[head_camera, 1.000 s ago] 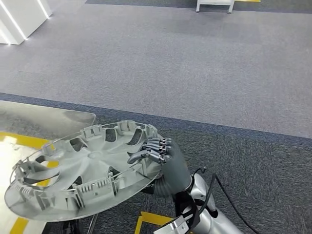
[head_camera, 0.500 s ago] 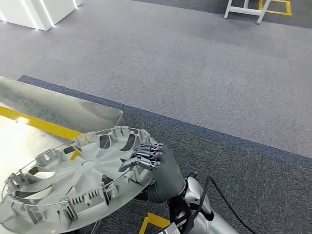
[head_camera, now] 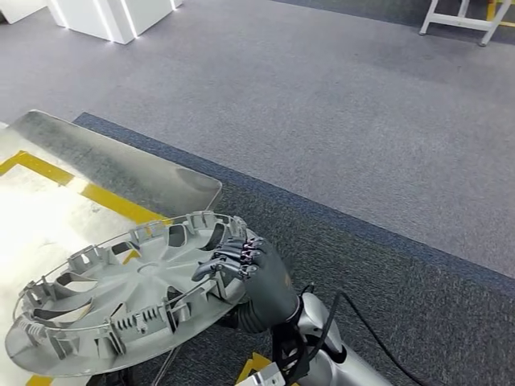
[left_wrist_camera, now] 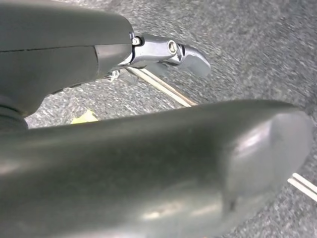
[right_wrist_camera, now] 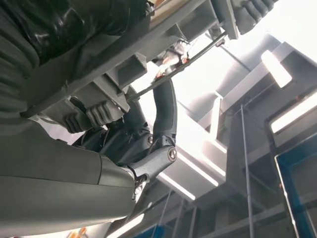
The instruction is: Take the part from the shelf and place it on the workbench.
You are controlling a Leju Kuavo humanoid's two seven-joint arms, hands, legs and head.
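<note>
One right robot hand (head_camera: pixel 258 277) grips a ribbed grey plastic wheel cover (head_camera: pixel 121 293).

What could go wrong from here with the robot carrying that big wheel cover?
The right hand grips the wheel cover at one edge only, so the tilted, overhanging part could sag or slip out. Its far rim hangs low over the metal surface with yellow tape and might catch it. The left wrist view shows the left hand empty.

The left robot hand (left_wrist_camera: pixel 112 54) hangs free and empty; speckled carpet (left_wrist_camera: pixel 254 44) beyond.
</note>
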